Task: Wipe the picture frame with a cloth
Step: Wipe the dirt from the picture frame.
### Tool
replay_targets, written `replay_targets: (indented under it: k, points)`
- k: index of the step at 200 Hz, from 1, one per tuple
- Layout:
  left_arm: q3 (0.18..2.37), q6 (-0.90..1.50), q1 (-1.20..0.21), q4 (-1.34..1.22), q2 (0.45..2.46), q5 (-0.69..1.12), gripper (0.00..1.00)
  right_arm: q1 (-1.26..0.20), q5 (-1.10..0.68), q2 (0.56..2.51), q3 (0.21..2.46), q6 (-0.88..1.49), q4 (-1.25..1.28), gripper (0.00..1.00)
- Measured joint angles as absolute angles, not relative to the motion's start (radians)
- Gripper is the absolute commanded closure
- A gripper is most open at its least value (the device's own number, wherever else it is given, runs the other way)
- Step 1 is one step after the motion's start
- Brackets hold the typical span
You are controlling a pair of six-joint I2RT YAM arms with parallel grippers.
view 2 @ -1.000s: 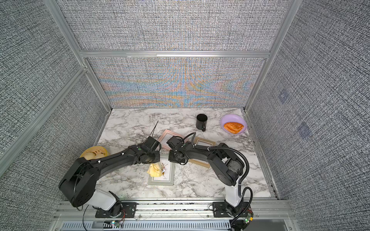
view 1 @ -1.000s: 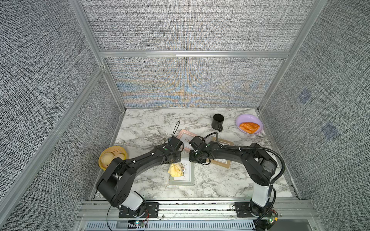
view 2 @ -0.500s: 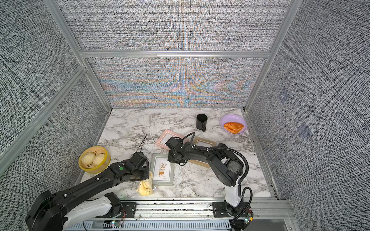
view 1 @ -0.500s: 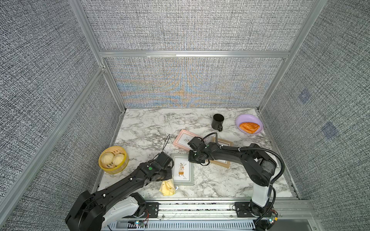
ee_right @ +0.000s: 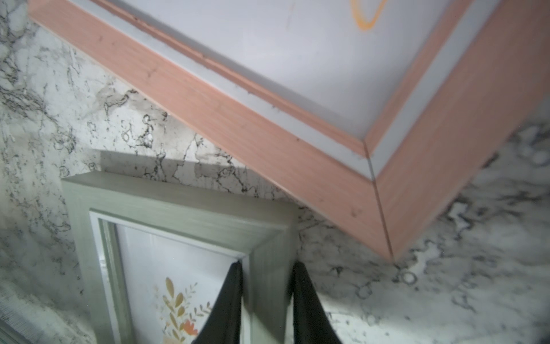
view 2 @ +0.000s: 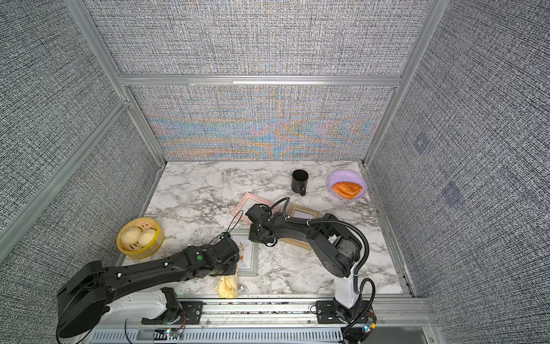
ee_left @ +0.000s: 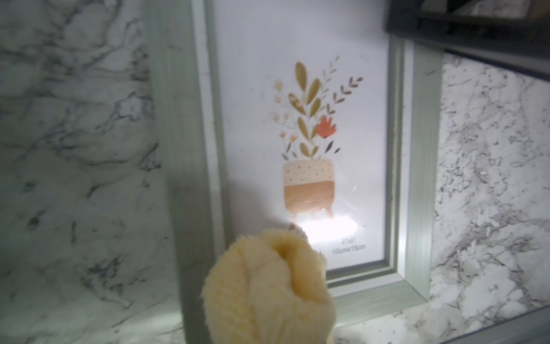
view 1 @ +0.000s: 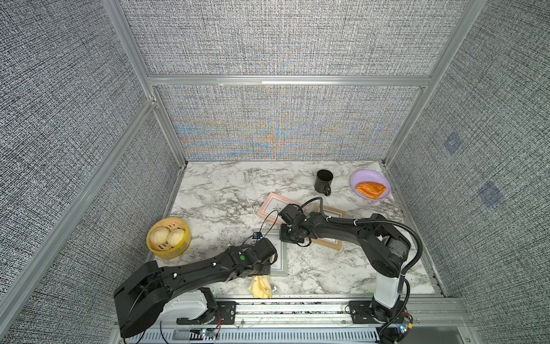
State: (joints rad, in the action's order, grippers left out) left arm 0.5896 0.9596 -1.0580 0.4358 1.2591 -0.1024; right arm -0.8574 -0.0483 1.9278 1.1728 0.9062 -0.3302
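Left gripper (view 1: 262, 271) clenches the cloth (ee_left: 268, 286) at the frame's (ee_left: 418, 166) seven o'clock corner; I see right gripper (ee_right: 268, 283) pinching its one o'clock corner.

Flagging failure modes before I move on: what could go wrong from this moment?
The cloth is bunched into a small wad, so passes may miss parts of the green frame.
The right gripper grips only one corner; a hard wipe could pivot that frame into the nearby pink frame.

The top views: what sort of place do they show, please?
Probably a robot test cell, not a home: grey fabric walls in aluminium framing, a marble-patterned tabletop, and the left arm and right arm mounted on a front rail.
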Motion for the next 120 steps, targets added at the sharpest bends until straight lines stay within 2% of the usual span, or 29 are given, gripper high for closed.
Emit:
replay_targets:
  k: [65,120]
  points:
    - [0.638,1.034,-1.174,0.278,1.407,-0.149,1.00,-0.857,-0.051,1.935,1.181,0.904,-0.337,0.81]
    - [0.627,1.076,-1.153,0.480,1.265,-0.234,1.00,-0.857,-0.060,1.942,1.183,0.904,-0.317,0.81]
